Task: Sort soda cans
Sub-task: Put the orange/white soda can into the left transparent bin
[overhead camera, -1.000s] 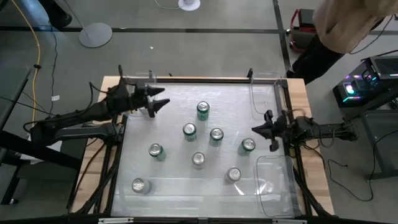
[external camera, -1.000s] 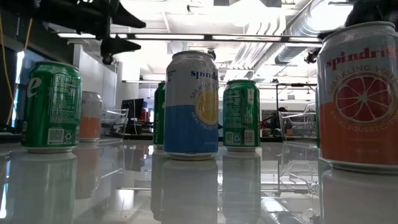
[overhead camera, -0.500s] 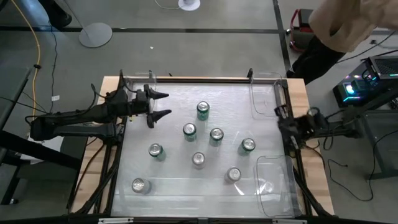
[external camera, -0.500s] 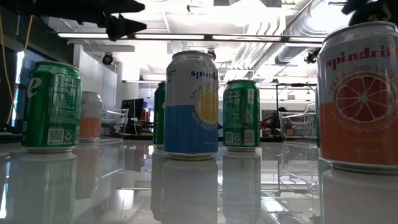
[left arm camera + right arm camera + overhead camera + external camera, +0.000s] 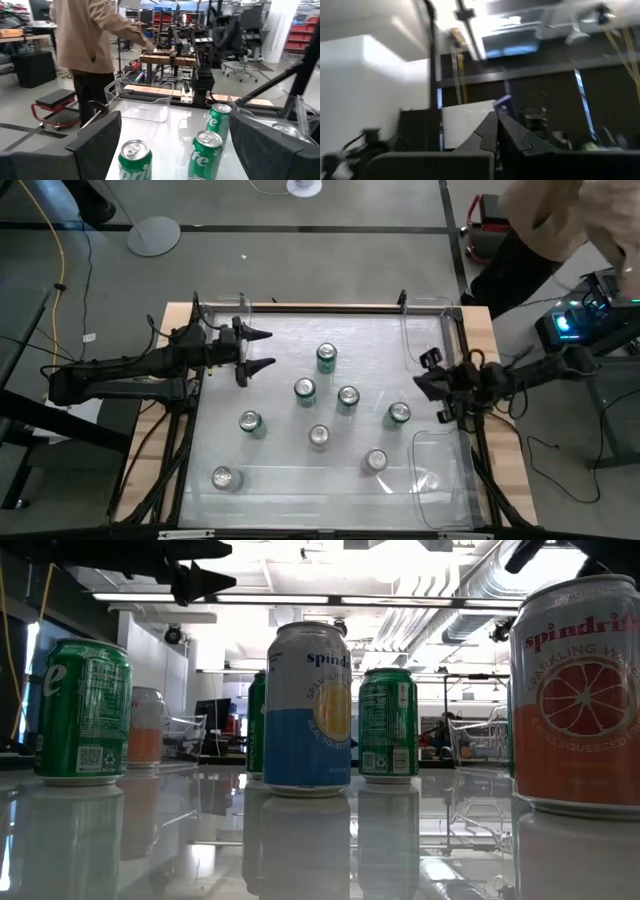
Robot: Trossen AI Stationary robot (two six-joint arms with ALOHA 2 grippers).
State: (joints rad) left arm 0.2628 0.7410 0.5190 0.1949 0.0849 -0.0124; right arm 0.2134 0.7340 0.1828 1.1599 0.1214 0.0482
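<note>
Soda cans (image 5: 319, 436) stand upright, scattered across the table (image 5: 280, 340). Left gripper (image 5: 262, 349) hovers near the far-left corner, fingers spread apart, holding nothing. Right gripper (image 5: 432, 387) hangs at the right edge, closed and tilted.

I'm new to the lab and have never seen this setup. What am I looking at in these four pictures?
It is a two-armed robot at a clear-topped table, sorting soda cans. The overhead picture shows both dark arms: the left end effector hangs open near the table's far left corner, and the right end effector is at the right edge, holding nothing. Eight cans stand scattered between them, with clear plastic bins along the right side. The table-level picture looks across the cans: green ones, a blue-and-white can and an orange one. The other two come from cameras on each wrist; the left shows a person beyond the table.
</note>
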